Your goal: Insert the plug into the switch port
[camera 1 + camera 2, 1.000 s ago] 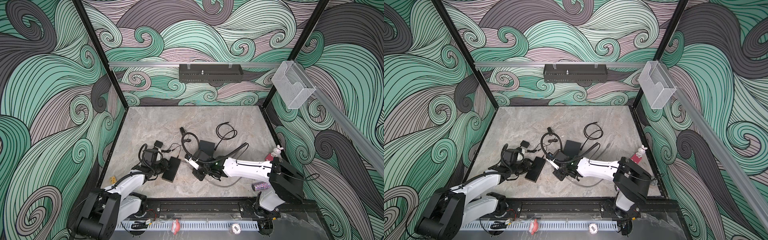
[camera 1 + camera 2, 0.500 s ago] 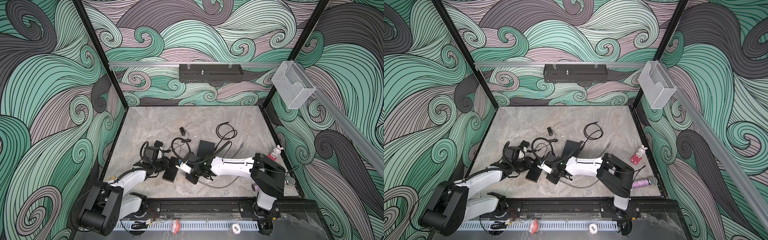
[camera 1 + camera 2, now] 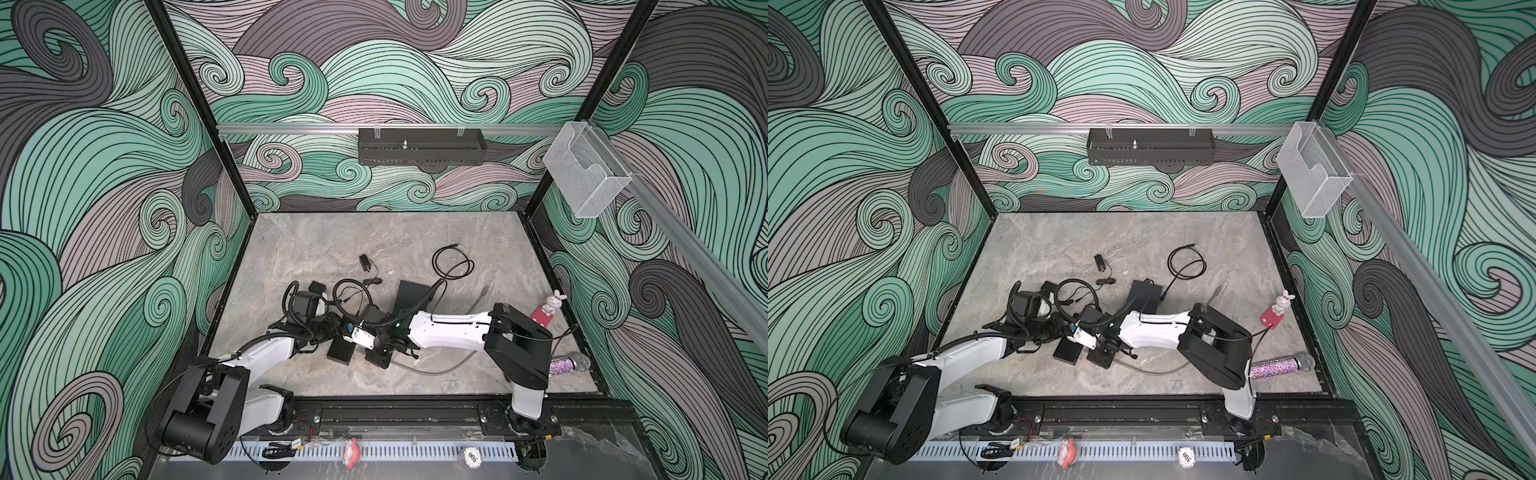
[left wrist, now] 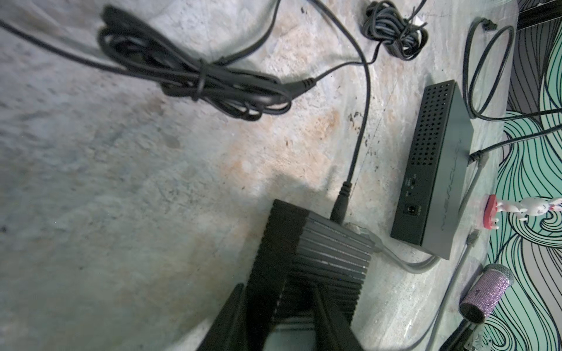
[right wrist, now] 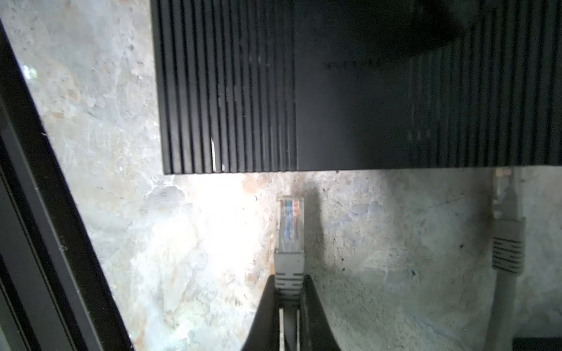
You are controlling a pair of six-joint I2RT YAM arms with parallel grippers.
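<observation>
A black ribbed switch (image 3: 341, 352) (image 3: 1068, 351) lies near the front of the table. My left gripper (image 4: 286, 304) (image 3: 330, 328) is shut on one end of it, a finger on each side. My right gripper (image 5: 289, 288) (image 3: 354, 337) is shut on the grey boot of a cable, and its clear plug (image 5: 290, 225) sticks out ahead. The plug points at the long edge of the switch (image 5: 334, 91), a short gap away. The ports on that edge are hidden. A second grey cable (image 5: 506, 212) sits plugged into the same edge.
A second black switch (image 3: 409, 293) (image 4: 438, 170) lies just behind. Black cable coils (image 3: 451, 266) and a small adapter (image 3: 365, 262) lie farther back. A rabbit figurine (image 3: 550, 305) and a glitter microphone (image 3: 569, 363) stand at the right. A black power lead (image 4: 342, 203) enters the held switch.
My right arm has swung left, carrying the plug up to the switch. The left gripper has stayed on the switch and tightened slightly.
</observation>
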